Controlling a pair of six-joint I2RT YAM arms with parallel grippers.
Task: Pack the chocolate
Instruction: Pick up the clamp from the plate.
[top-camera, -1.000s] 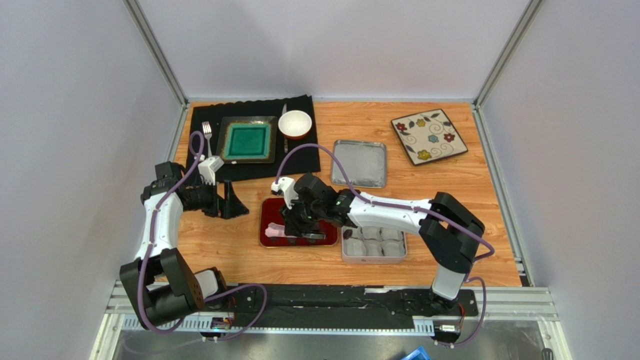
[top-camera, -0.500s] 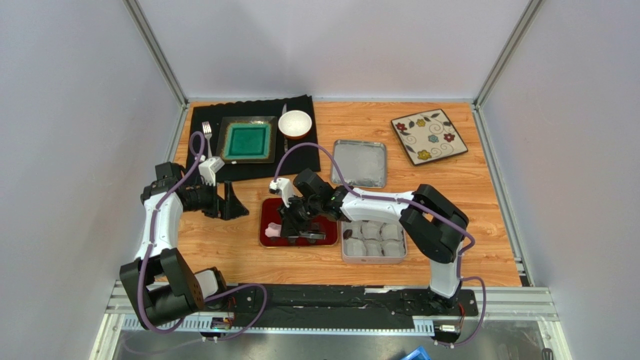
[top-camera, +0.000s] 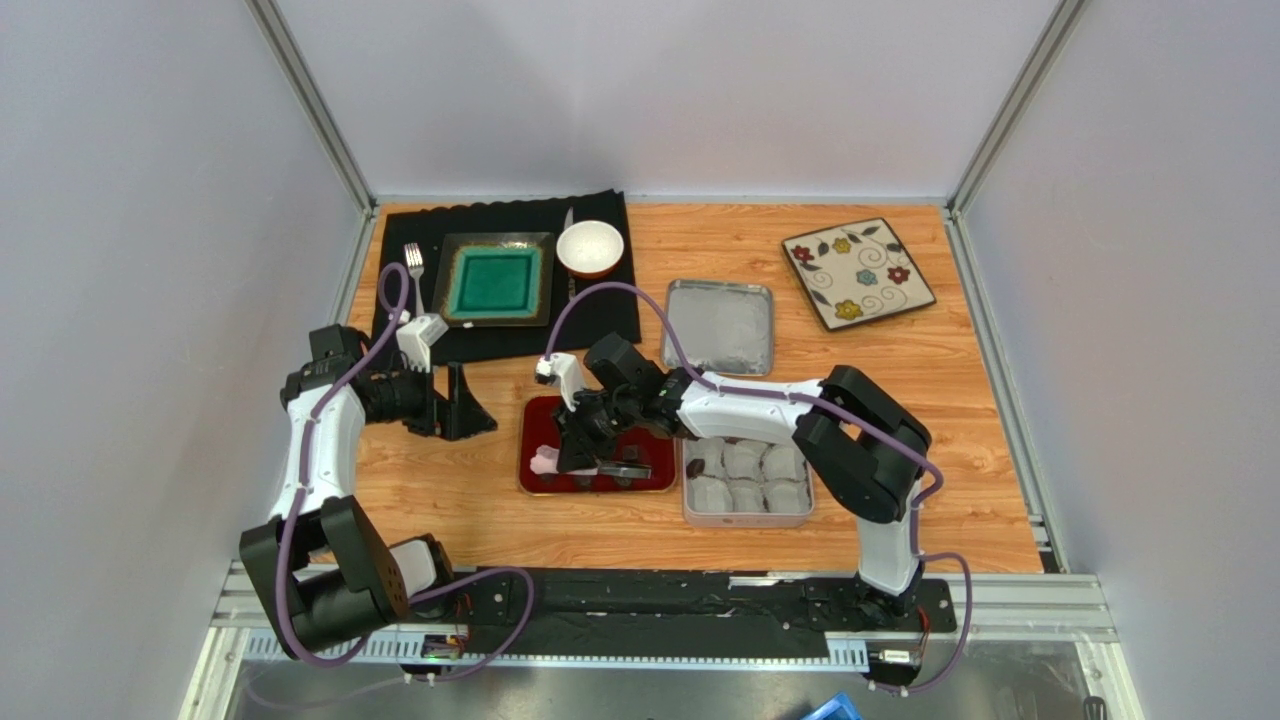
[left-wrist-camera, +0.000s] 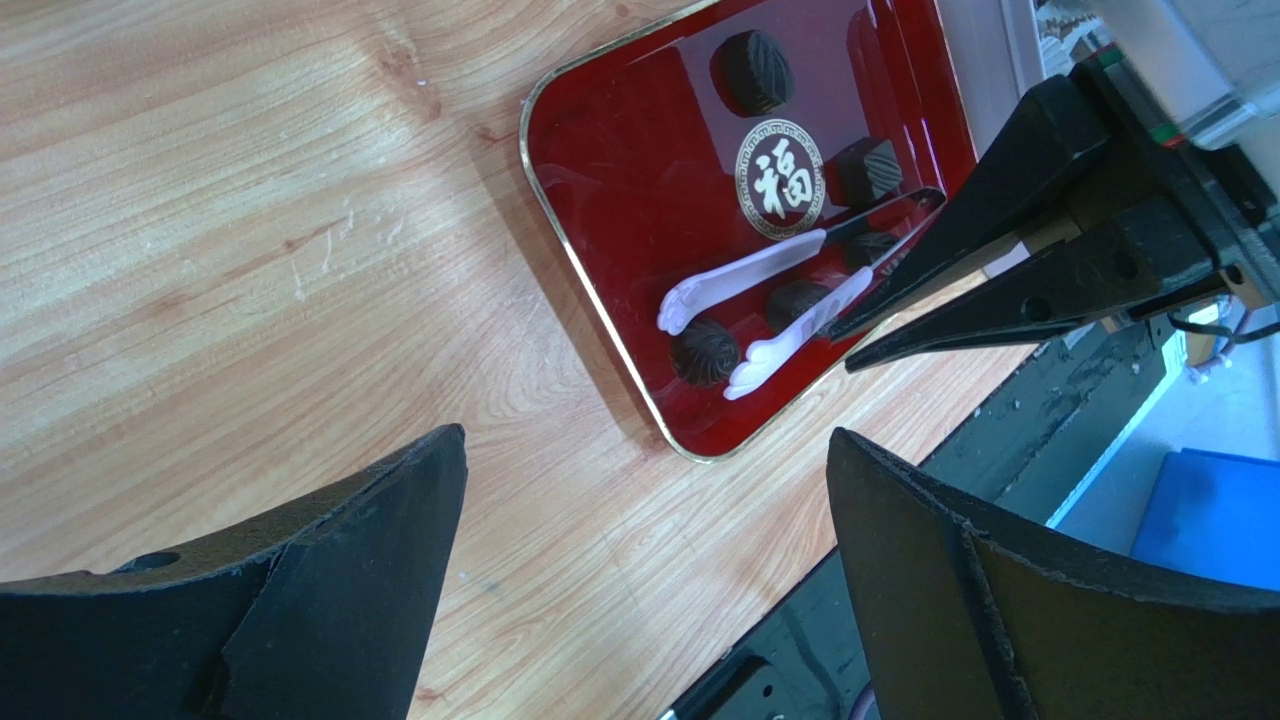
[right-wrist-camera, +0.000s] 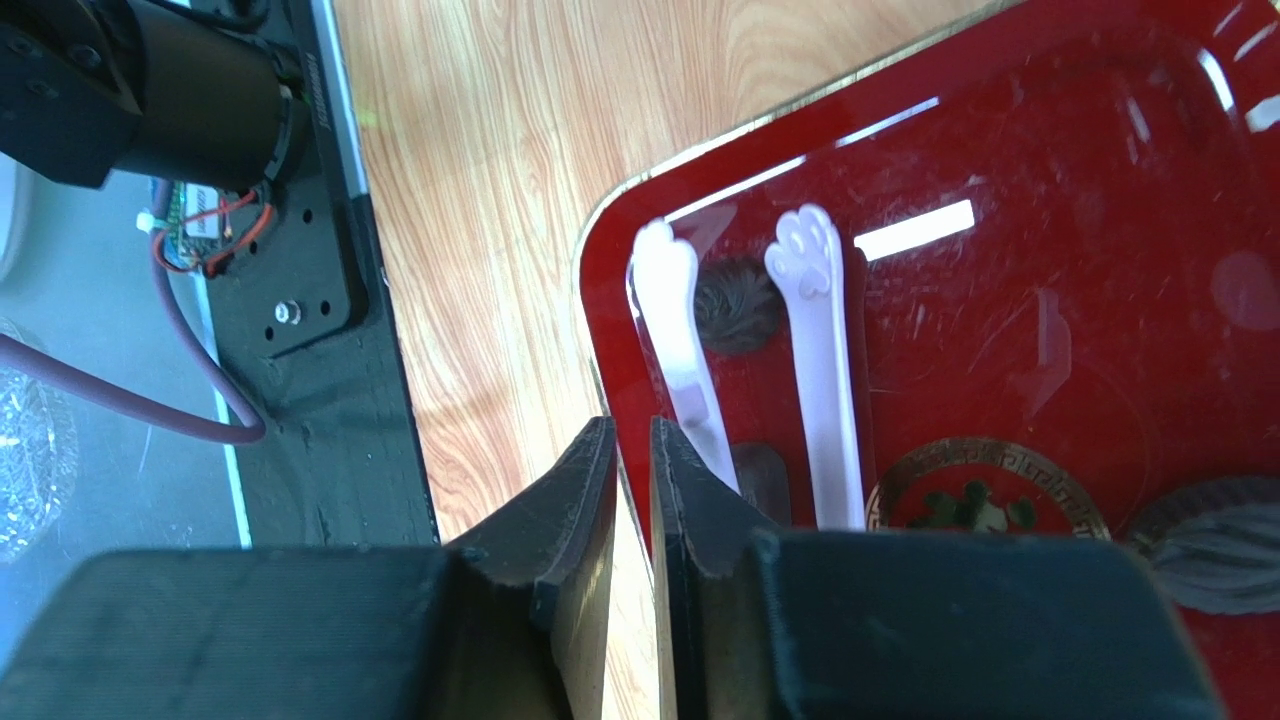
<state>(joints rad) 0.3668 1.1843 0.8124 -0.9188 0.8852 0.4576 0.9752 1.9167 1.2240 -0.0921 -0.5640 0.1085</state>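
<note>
**Right arm hovers over tongs in the chocolate tray; left arm hovers open beside it.**

Nearest the arm bases, a rectangular silver tin (top-camera: 747, 521) filled with white crinkled paper cups (top-camera: 747, 480) sits just right of a glossy red lacquer tray (left-wrist-camera: 601, 300) on the wooden desk (left-wrist-camera: 226, 195). The small dark brown chocolate pieces (left-wrist-camera: 751, 68) lie scattered on that tray. One ridged piece (right-wrist-camera: 736, 308) sits between the tips of the white paw-tipped tongs (right-wrist-camera: 819, 360). The right gripper (right-wrist-camera: 631, 435) has its fingers drawn in to a narrow slit, holding nothing. The left gripper (left-wrist-camera: 643, 435) hangs over the desk at the tray's left edge, fingers spread wide and holding nothing. Beyond the tin lies a flat silver lid (top-camera: 718, 327). Farthest back are a black cloth mat (top-camera: 609, 207) carrying a green square plate (top-camera: 498, 282), a white bowl (top-camera: 591, 248) and a fork (top-camera: 413, 258), and, well to the right, a floral square plate (top-camera: 858, 273).
</note>
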